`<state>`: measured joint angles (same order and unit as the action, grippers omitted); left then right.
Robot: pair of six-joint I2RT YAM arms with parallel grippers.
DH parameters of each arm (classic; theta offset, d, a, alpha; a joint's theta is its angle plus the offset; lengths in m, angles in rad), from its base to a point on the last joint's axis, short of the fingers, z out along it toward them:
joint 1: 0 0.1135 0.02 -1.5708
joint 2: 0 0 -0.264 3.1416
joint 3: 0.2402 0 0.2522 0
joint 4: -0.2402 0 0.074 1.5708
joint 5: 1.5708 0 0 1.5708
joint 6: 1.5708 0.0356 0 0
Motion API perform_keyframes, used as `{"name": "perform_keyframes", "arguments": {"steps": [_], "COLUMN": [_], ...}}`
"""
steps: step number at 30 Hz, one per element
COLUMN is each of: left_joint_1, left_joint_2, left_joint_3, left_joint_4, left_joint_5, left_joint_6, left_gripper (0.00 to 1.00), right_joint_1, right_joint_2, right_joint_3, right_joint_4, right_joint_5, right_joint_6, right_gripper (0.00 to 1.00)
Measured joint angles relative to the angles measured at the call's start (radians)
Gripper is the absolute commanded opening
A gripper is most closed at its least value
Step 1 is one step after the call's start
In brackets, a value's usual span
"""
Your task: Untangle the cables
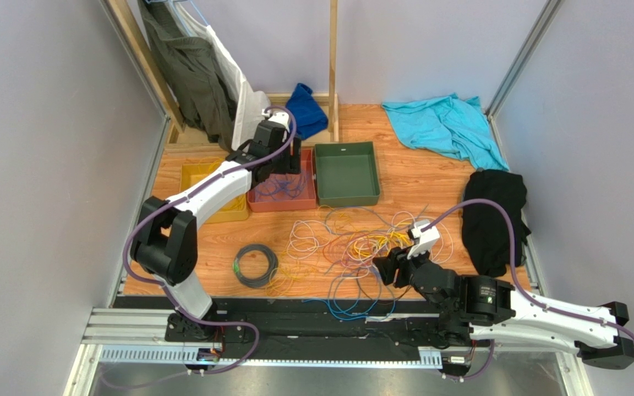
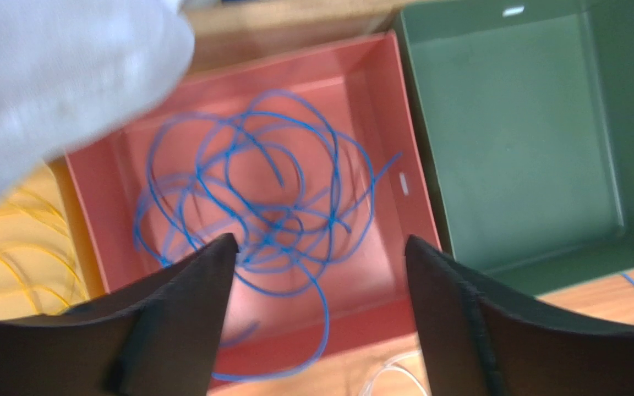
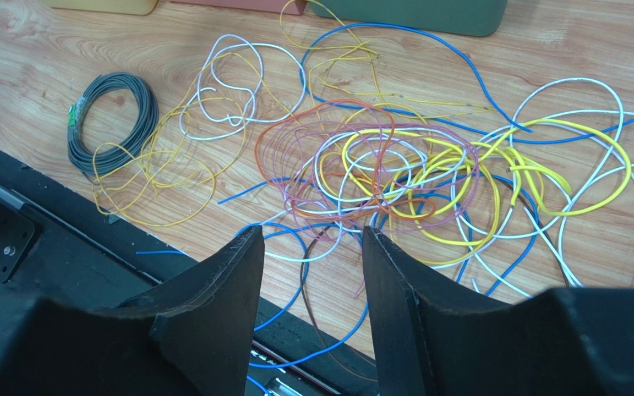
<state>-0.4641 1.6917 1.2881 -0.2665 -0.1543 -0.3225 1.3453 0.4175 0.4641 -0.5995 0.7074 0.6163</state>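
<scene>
A tangle of yellow, blue, white-grey, orange and pink cables (image 1: 362,247) lies on the wooden table in front of the trays; it fills the right wrist view (image 3: 411,173). A black coil with a green tag (image 1: 256,266) lies left of it, also in the right wrist view (image 3: 112,122). A loose bundle of blue cable (image 2: 262,206) lies in the red tray (image 1: 304,202). My left gripper (image 2: 316,243) is open and empty above that tray. My right gripper (image 3: 312,235) is open and empty above the near edge of the tangle.
A yellow tray (image 1: 192,175) with yellow cable (image 2: 23,264) stands left of the red tray (image 2: 386,99). A green tray (image 1: 345,153), (image 2: 543,124) stands right of it. Turquoise cloth (image 1: 444,124) and black cloth (image 1: 494,219) lie at the right. Wooden frame, hanging garments at back left.
</scene>
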Motion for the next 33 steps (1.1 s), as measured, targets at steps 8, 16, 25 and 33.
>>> {"name": "perform_keyframes", "arguments": {"steps": [8,16,25,33], "left_joint_1": [-0.025,-0.5,-0.866,-1.107], "left_joint_2": [-0.265,-0.607,-0.679,-0.48], "left_joint_3": [-0.174,-0.362,-0.743,-0.779], "left_joint_4": [0.014,0.083,0.121,0.325], "left_joint_5": [0.009,-0.15,-0.297,-0.387], "left_joint_6": [-0.089,-0.203,-0.404,-0.459], "left_gripper": [0.94,0.86,0.8,0.81], "right_joint_1": [0.0,0.0,0.0,0.0], "right_joint_2": [-0.024,0.097,0.327,0.184], "right_joint_3": [-0.006,-0.041,0.008,0.021], "right_joint_4": [0.007,0.051,0.017,0.002], "right_joint_5": [0.014,0.079,0.095,0.105], "right_joint_6": [0.005,0.084,0.196,0.236], "right_gripper": [0.58,0.85,0.81,0.8]}}
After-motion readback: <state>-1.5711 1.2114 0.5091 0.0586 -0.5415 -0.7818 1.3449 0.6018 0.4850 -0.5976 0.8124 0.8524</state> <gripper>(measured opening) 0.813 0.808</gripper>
